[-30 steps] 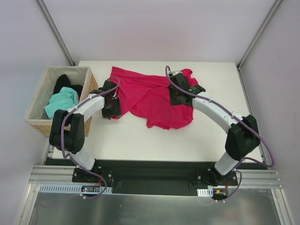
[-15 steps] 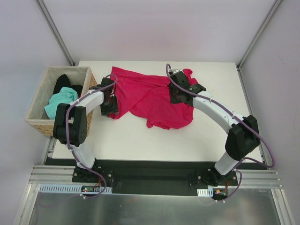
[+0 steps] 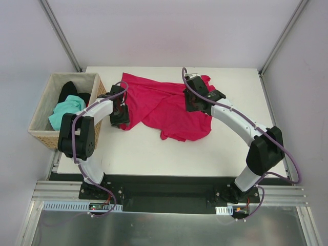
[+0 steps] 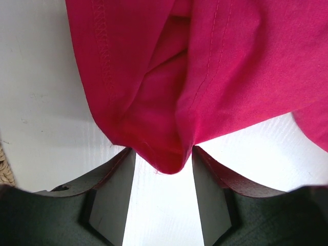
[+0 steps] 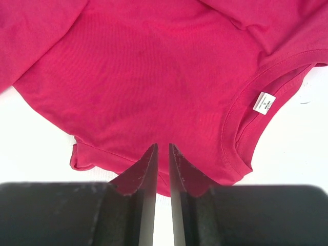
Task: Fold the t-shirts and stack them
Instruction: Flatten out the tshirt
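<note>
you are at the spreading-out step. the crimson t-shirt [image 3: 159, 105] lies rumpled across the far half of the tabletop [image 3: 169, 154], not yet folded. the mint-green t-shirt [image 3: 66, 114] and the black t-shirt [image 3: 69, 92] wait in the wicker basket [image 3: 38, 129] off the tabletop's left edge.

your left gripper [image 4: 161, 159] has its jaws apart, straddling a bunched corner at the shirt's left side. your right gripper [image 5: 163, 154] has its jaws drawn almost together but empty, well above the shirt.

next, by my judgement, you need to close the left on that corner, then lift and draw it out to flatten the cloth.

against a second ago, the left arm's elbow has swung inward and its gripper has edged toward the far edge. the right has crept the same way, and the shirt has hardly shifted.
</note>
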